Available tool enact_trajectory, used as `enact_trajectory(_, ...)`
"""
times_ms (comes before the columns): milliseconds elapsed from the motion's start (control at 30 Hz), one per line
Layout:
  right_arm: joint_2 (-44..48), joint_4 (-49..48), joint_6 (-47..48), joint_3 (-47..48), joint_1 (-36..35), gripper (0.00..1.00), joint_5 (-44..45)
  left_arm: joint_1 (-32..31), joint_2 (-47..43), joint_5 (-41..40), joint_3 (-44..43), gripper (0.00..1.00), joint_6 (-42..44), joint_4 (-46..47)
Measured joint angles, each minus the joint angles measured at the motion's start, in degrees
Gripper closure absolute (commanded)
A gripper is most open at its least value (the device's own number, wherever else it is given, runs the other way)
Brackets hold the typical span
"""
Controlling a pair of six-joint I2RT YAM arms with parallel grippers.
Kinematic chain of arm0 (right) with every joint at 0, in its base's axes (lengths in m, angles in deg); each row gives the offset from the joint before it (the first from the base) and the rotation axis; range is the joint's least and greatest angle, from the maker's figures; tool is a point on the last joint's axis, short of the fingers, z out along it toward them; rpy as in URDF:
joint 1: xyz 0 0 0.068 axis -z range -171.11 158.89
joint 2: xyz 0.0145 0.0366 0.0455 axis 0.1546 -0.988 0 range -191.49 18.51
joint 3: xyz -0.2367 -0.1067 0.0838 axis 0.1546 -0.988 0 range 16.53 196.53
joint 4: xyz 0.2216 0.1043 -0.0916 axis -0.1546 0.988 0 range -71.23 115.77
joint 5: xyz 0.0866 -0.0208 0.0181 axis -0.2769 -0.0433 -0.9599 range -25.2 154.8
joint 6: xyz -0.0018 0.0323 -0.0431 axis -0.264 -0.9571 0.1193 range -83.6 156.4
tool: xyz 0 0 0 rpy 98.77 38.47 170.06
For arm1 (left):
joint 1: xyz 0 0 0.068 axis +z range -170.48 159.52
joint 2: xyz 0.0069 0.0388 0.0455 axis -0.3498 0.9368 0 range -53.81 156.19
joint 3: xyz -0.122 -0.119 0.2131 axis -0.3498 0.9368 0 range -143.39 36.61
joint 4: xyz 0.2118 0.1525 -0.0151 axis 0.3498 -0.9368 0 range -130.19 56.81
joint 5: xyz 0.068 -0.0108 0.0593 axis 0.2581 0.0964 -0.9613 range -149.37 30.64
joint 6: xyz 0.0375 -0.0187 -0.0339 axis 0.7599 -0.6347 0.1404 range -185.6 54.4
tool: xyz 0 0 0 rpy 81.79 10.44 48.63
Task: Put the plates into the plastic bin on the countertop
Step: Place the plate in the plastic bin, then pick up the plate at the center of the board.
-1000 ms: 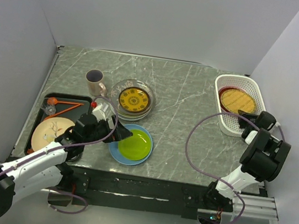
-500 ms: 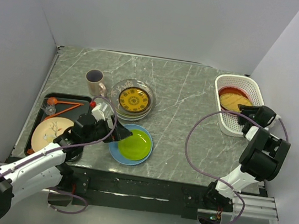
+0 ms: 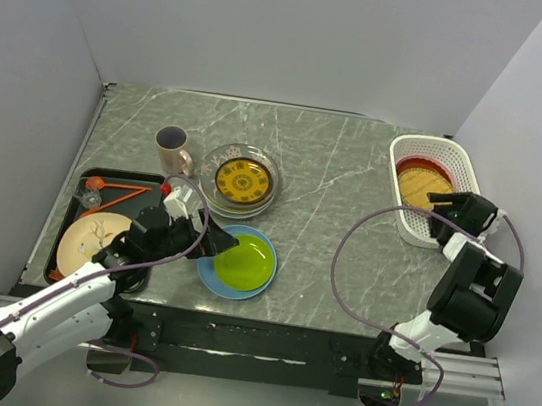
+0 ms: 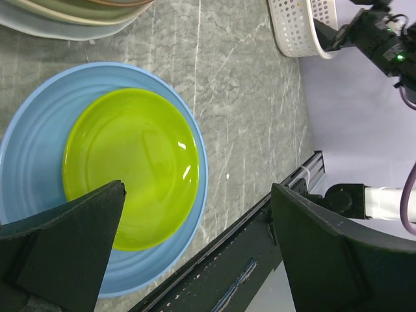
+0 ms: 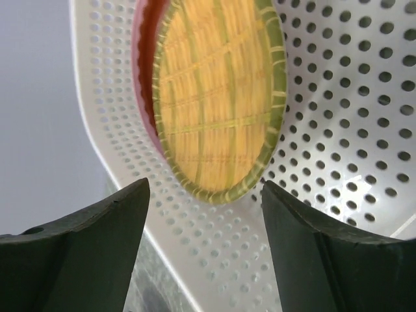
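While left gripper (image 4: 197, 190) & right gripper (image 5: 205, 188) gape empty, yellow plate (image 5: 218, 97) lies face-up in plastic bin (image 5: 338, 78), long axis near-far.

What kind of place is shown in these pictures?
Probably a robot test cell staged as a kitchen: plain walls enclose a stone-look countertop, two arms stand at its near edge, plates and a mug lie out.
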Motion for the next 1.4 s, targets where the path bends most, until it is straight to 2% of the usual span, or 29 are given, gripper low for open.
enact_trajectory(100, 4.4, 1.5, 1.2, -0.5, 0.0, 0.11, 1.4, 0.0, -0.3, 0.0, 0.0, 0.01, 0.0, 0.0)
enact_trajectory(300, 14.4, 2.6, 4.1, -1.3, -0.9, 0.1, 5.5, 0.0, -1.9, 0.0, 0.3, 0.01, -0.1, 0.0)
enact_trajectory(467, 16.5, 2.8, 5.6, -1.3, -3.6, 0.1, 6.6, 0.0, -1.9, 0.0, 0.3, 0.01, -0.1, 0.0)
enact_trajectory(867, 18.3, 4.8, 9.9, -1.6, -18.4, 0.1, 9.0, 0.0, -0.3, -1.5, 0.0, 0.01, 0.1, -4.7)
enact_trajectory(1400, 23.3, 4.8, 10.7, -13.0, -34.7, 0.11, 7.0, 0.0, 4.3, -4.2, -0.1, 0.01, -0.5, -8.1)
